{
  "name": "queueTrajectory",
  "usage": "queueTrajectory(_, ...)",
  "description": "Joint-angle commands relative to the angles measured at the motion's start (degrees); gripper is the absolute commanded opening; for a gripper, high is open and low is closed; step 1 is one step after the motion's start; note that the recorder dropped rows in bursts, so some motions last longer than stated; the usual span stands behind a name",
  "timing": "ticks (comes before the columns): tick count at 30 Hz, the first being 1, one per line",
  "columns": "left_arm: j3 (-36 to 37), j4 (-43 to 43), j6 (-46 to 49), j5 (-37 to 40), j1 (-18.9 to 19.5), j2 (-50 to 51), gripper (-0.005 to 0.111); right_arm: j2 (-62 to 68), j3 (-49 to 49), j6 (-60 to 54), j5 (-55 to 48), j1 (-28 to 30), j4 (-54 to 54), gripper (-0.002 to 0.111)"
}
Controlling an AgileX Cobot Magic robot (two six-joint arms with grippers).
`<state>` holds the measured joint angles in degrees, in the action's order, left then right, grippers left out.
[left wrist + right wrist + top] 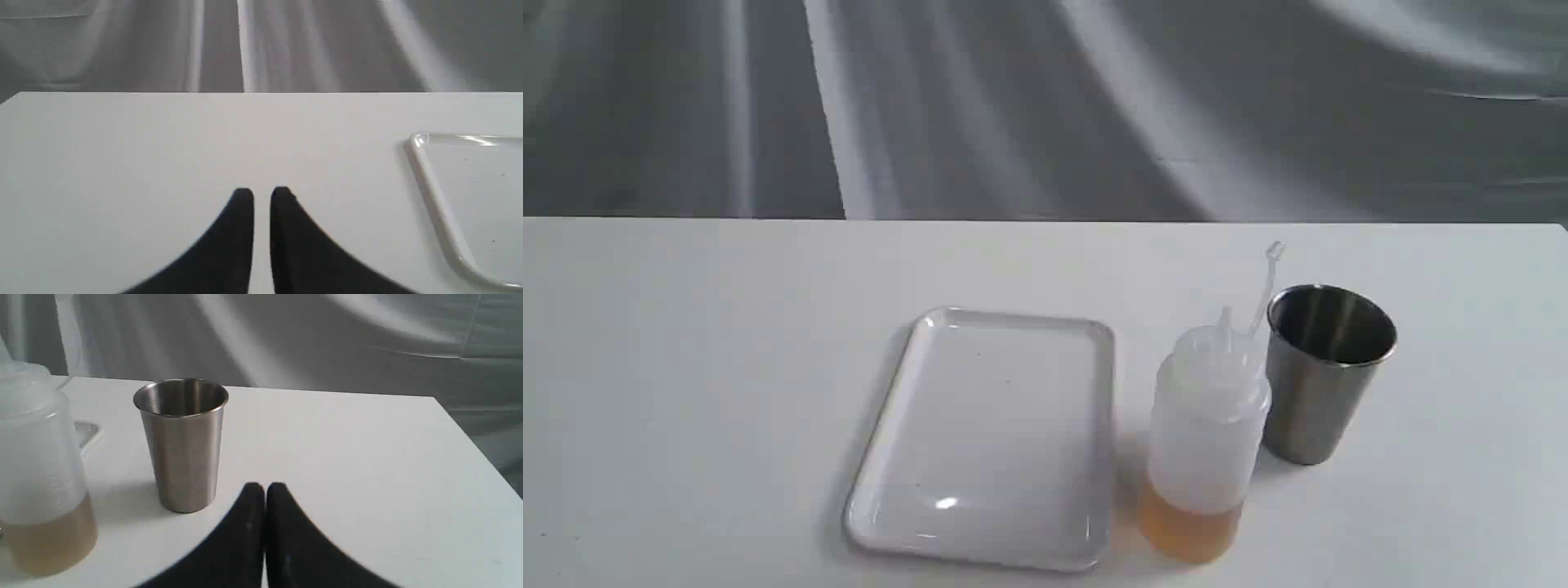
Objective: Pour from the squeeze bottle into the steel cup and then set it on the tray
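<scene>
The squeeze bottle [1205,433] stands upright on the table, translucent white with amber liquid at its bottom and its cap strap sticking up. Just to its right stands the steel cup [1323,371], upright. The white tray [992,437] lies flat to the bottle's left with nothing on it. Neither gripper shows in the exterior view. In the left wrist view my left gripper [262,194] hovers over bare table, nearly shut and holding nothing, with the tray [439,204] off to one side. My right gripper [265,488] is shut and holds nothing, a short way from the steel cup [182,445] and the squeeze bottle [39,473].
A white table [686,367] carries everything; its far edge meets a grey draped backdrop [1045,106]. The table's right corner [435,400] shows in the right wrist view.
</scene>
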<state>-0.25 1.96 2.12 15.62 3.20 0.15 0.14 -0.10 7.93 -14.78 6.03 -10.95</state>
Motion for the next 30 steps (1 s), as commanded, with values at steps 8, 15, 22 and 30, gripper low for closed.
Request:
queueTrajectory(8, 0.3, 0.0, -0.3, -0.4, -0.1, -0.1, 0.008, -0.1, 0.1, -0.2, 0.8, 0.4, -0.6, 0.0)
queueTrajectory(15, 0.3, 0.0, -0.3, -0.4, -0.1, -0.1, 0.008, -0.1, 0.1, -0.2, 0.8, 0.4, -0.6, 0.0)
queueTrajectory(22, 0.3, 0.0, -0.2, -0.4, -0.1, -0.1, 0.008, -0.1, 0.1, -0.2, 0.8, 0.4, -0.6, 0.0)
queueTrajectory(30, 0.3, 0.0, -0.3, -0.4, -0.1, -0.1, 0.008, -0.1, 0.1, 0.3, 5.1, 0.4, 1.9, 0.0)
